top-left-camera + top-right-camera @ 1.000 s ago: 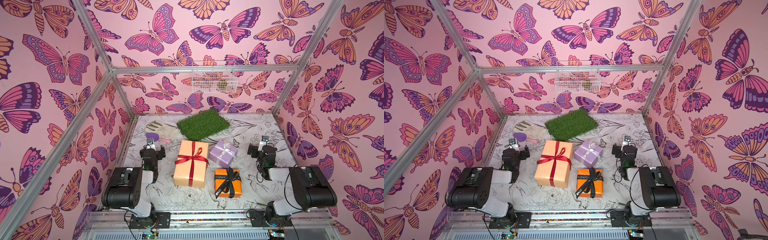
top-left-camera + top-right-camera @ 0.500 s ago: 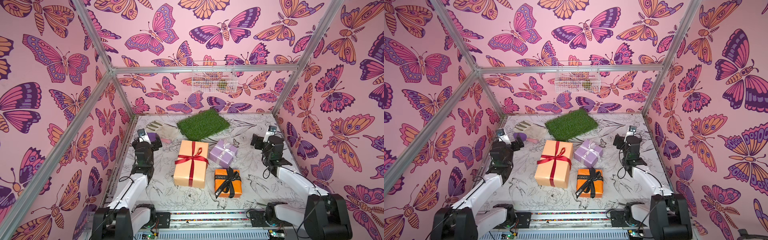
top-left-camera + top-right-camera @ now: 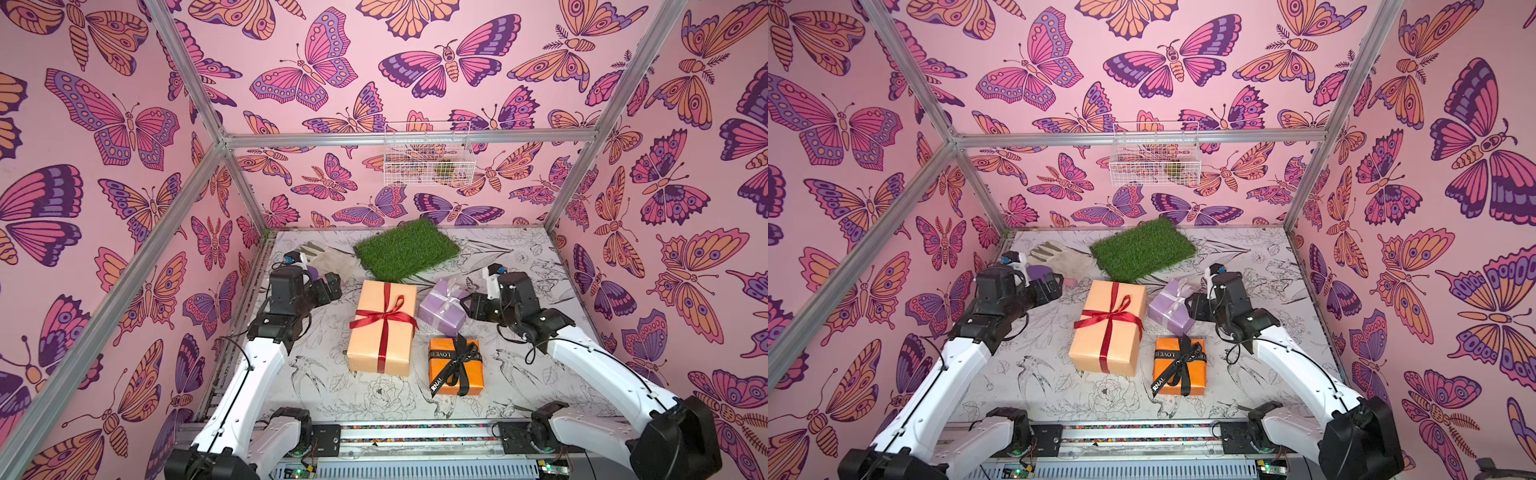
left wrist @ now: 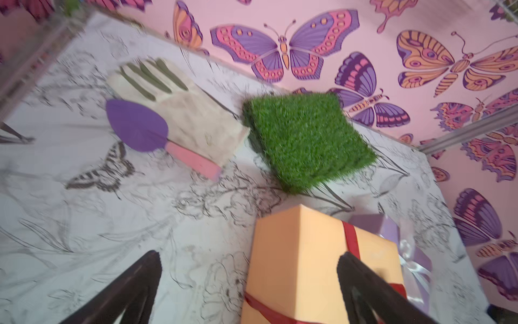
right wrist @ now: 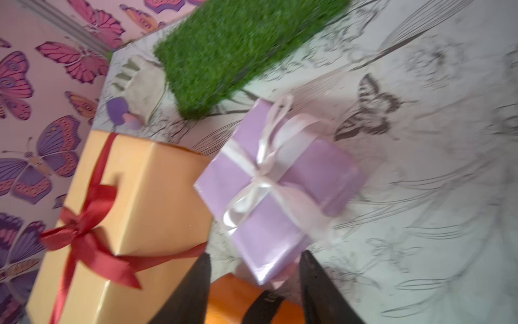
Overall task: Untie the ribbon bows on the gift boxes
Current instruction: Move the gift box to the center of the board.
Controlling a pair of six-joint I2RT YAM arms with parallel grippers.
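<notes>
Three gift boxes stand mid-table in both top views. The peach box [image 3: 384,328] carries a tied red bow [image 3: 384,318]. The lilac box [image 3: 440,313] has a pale bow [image 3: 446,297]. The orange box [image 3: 455,368] has a black lettered bow [image 3: 457,357]. My left gripper [image 3: 332,286] hovers off the peach box's far left corner, open and empty [image 4: 249,255]. My right gripper [image 3: 469,307] sits just right of the lilac box. Its jaws are partly apart [image 5: 255,254] with nothing between them, above the lilac box's near corner and the orange box.
A green turf mat [image 3: 407,249] lies at the back, with a pale work glove [image 3: 332,257] and a purple trowel [image 4: 137,126] with a pink handle to its left. A white wire basket [image 3: 428,160] hangs on the back wall.
Both arms have unfolded and reached forward and inward toward the boxes. The right jaws have narrowed from wide open. The boxes and bows have not moved.
</notes>
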